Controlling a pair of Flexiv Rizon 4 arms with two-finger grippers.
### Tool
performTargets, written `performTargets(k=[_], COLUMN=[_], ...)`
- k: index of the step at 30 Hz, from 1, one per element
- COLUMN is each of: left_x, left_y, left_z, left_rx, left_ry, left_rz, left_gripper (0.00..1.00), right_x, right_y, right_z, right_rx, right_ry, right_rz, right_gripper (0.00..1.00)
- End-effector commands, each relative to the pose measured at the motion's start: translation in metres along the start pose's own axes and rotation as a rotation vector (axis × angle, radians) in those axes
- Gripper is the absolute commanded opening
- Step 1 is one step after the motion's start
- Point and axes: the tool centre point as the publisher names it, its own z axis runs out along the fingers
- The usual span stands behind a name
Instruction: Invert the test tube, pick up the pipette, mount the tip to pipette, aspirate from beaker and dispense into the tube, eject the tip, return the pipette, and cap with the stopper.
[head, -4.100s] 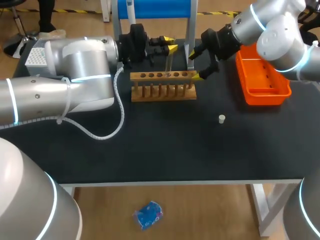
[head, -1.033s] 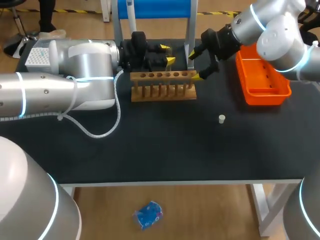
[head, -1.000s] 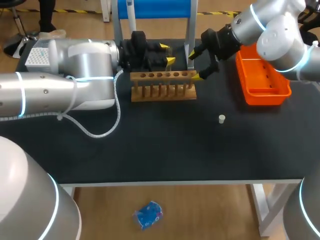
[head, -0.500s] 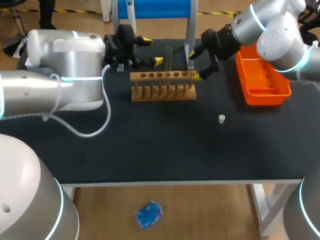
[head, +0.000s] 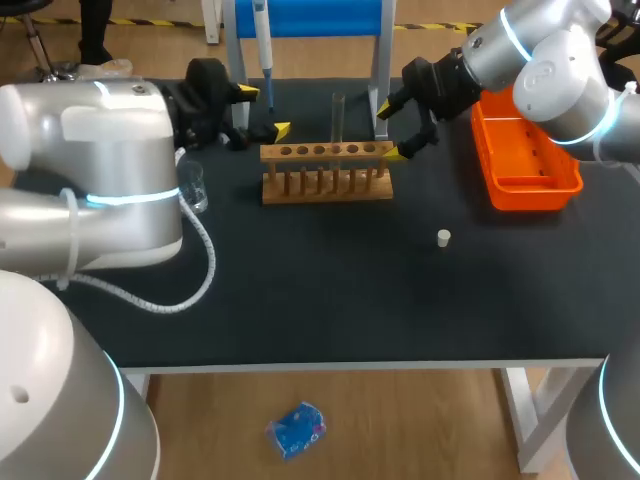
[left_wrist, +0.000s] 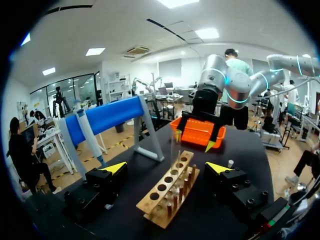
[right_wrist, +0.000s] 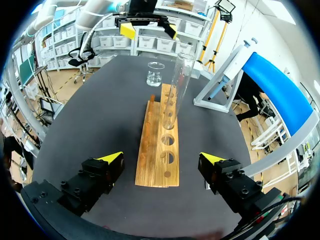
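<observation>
Test tube (head: 337, 120) single, upright in one rack (head: 300, 152), one beaker (head: 192, 188), one stopper (head: 444, 237)

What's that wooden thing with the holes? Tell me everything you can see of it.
A rack of pale wood: a long top board with one row of round holes, on short pegs. It lies flat on the black table. One clear tube stands upright in a hole; the others look empty. The open right hand straddles one end without touching.
</observation>
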Motion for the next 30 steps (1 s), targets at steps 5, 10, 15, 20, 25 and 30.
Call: performTargets(k=[5, 10, 15, 20, 25, 30], left_x=[0.004, -0.016, -0.04, -0.061, -0.079, -0.098], left_y=[0.002, 0.002, 0.006, 0.016, 0.029, 0.043], left_z=[-0.004, -0.023, -0.055, -0.088, -0.111, -0.128], left_rx=[0.012, 0.05, 0.087, 0.122, 0.141, 0.149], left_ry=[-0.041, -0.057, -0.116, -0.219, -0.314, -0.359], left_rz=[-0.001, -0.118, -0.202, -0.237, -0.259, -0.309], left_gripper=[1.0, 1.0, 1.0, 1.0, 1.0, 1.0], right_x=[-0.001, 0.019, 0.055, 0.095, 0.134, 0.168], right_y=[0.0, 0.006, 0.017, 0.027, 0.039, 0.043], right_z=[-0.001, -0.015, -0.032, -0.043, -0.052, -0.051], right_rx=[0.002, -0.048, -0.154, -0.275, -0.385, -0.499], right_ry=[0.005, -0.007, -0.019, -0.009, 0.008, 0.072], right_rz=[0.0, 0.001, 0.019, 0.036, 0.034, 0.068], right_gripper=[1.0, 1.0, 1.0, 1.0, 1.0, 1.0])
